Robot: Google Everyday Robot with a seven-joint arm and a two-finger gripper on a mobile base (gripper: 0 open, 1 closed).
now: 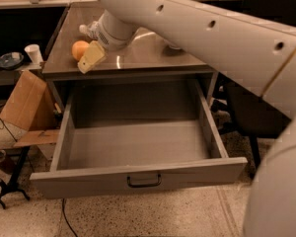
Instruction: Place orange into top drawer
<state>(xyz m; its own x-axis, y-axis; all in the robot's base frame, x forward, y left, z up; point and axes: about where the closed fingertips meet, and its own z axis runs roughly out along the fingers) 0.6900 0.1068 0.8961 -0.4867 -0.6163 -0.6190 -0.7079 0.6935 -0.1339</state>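
Worktop (153,58): grey-brown, glossy, light glare near middle. Orange (79,49) sits on it near front left corner. Claw (91,52) hangs over same corner, just beside orange, toward front edge.

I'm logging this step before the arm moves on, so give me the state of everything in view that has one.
top drawer: pulled wide open, nothing inside.
orange: resting on the countertop near its left front edge, not in the drawer.
hand: over the countertop, right beside the orange; unclear whether it holds it.
paper cup: upright, far left.
cardboard box: tilted, left of the drawer.
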